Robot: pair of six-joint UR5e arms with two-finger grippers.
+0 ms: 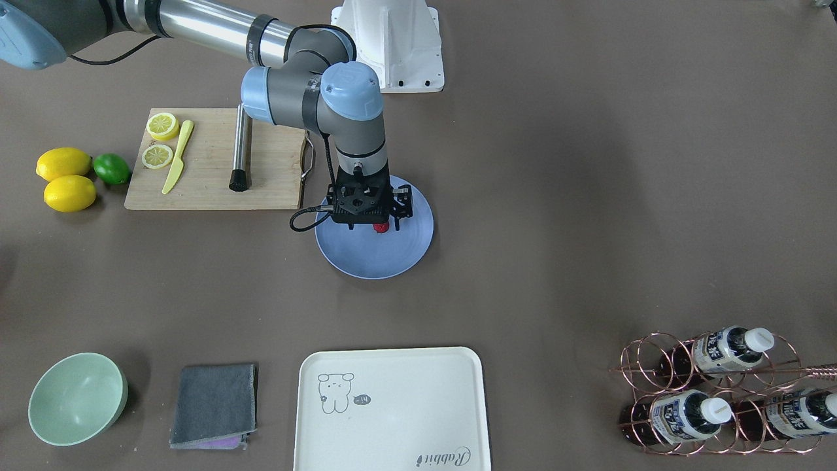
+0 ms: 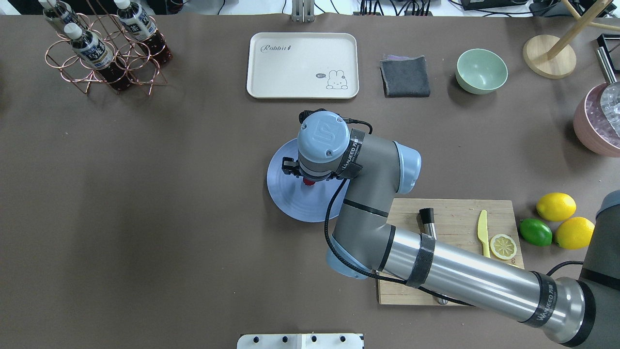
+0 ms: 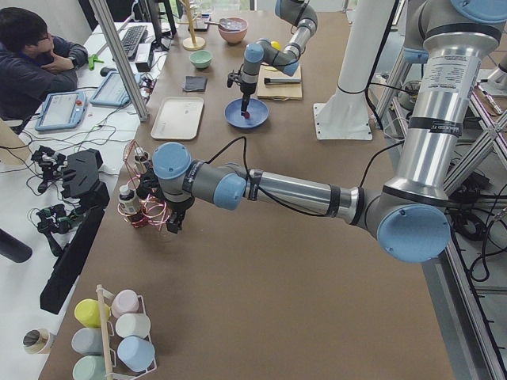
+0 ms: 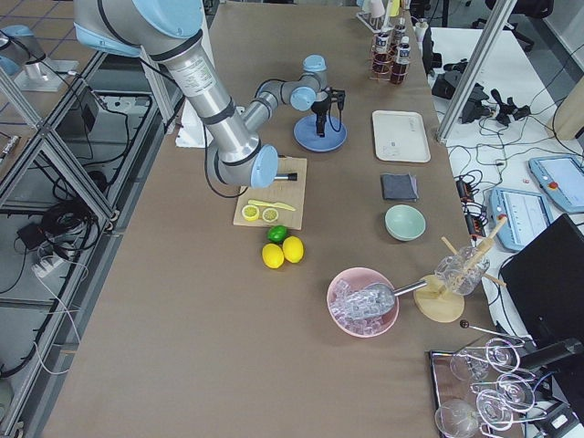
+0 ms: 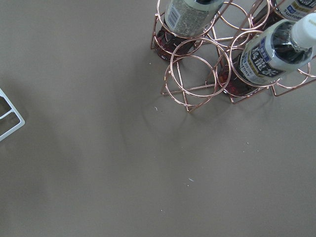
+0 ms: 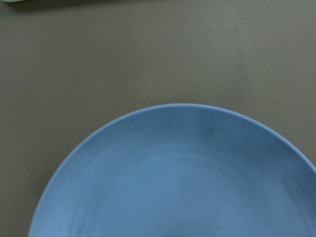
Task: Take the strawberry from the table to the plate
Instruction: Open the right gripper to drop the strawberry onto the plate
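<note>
The strawberry [image 1: 379, 227] is a small red berry on the periwinkle-blue plate [image 1: 399, 258] in the middle of the table [image 1: 556, 196]. My right gripper [image 1: 380, 222] points straight down over the plate, and the berry shows right at its tip [image 2: 308, 181]. The wrist hides the fingers, but the gripper looks open over the berry, low over the plate [image 3: 257, 120]. The right wrist view shows only the bare plate [image 6: 177, 177]. My left gripper [image 3: 173, 223] hangs by the bottle rack [image 3: 142, 210]; I cannot tell whether it is open or shut.
A cutting board [image 1: 216, 160] with lemon slices, a yellow knife and a steel tool lies beside the plate. Two lemons [image 1: 63, 163] and a lime sit beyond it. A cream tray [image 1: 391, 409], grey cloth [image 1: 214, 404] and green bowl [image 1: 77, 398] line one edge.
</note>
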